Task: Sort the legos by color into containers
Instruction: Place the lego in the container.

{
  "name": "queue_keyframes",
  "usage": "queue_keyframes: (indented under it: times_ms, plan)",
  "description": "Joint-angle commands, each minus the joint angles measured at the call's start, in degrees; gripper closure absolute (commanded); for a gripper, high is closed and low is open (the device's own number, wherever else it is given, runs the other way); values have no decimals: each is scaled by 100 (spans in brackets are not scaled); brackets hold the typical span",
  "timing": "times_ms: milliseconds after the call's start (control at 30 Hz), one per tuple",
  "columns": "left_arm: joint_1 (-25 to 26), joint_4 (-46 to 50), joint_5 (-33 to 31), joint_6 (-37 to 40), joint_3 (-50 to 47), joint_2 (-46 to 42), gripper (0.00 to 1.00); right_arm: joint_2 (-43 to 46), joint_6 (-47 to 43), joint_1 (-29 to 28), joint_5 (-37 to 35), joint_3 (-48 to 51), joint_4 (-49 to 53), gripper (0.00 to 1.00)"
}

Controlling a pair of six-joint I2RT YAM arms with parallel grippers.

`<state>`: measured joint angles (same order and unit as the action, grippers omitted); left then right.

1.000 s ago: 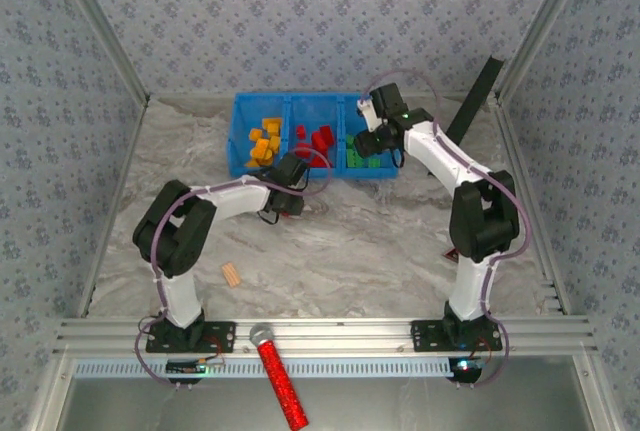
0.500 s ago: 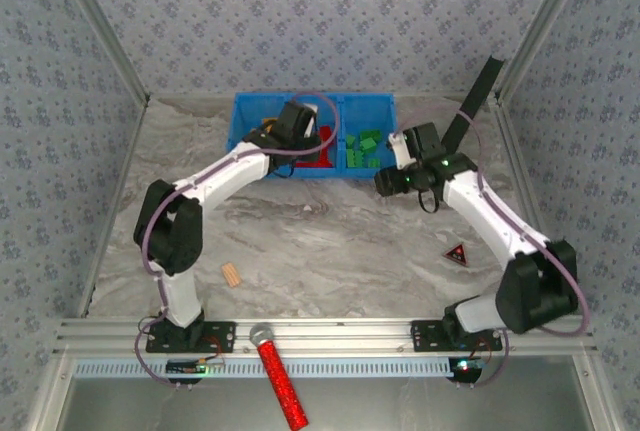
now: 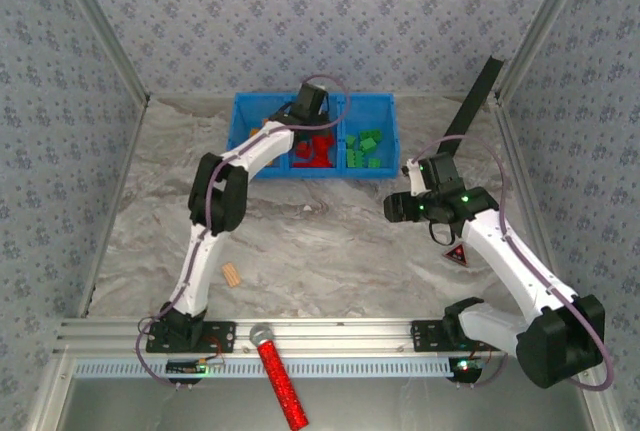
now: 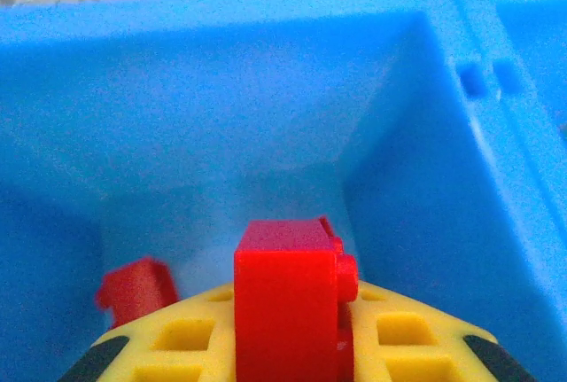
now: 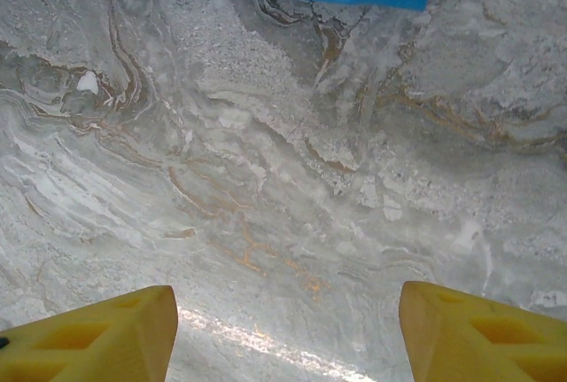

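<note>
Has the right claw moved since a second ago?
Yes. The right gripper was over the green end of the blue tray. It has pulled back toward the robot's bases and is now over the bare table, with its jaws open.

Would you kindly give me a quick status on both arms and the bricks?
Left gripper shut on red brick, over tray, middle compartment. Right gripper open, empty, above bare table near tray. Nothing in the way.
</note>
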<state>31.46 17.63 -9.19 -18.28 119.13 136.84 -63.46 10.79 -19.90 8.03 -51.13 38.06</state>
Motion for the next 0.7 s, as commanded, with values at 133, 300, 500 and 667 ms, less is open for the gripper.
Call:
queue_keyframes:
  times_ms: [133, 300, 500, 667]
  plan:
    - [-67, 310, 343, -36, 1828, 1090, 86, -187, 128, -31, 32, -64, 239, 31]
    - [-97, 347, 442, -140, 2164, 1414, 84, -381, 34, -6, -59, -181, 272, 31]
    - [-176, 353, 488, -184, 2034, 1443, 79, -562, -74, -9, -134, -512, 502, 31]
    - [-211, 264, 497, -246, 1758, 1382, 70, -615, -155, -10, -197, -634, 614, 31]
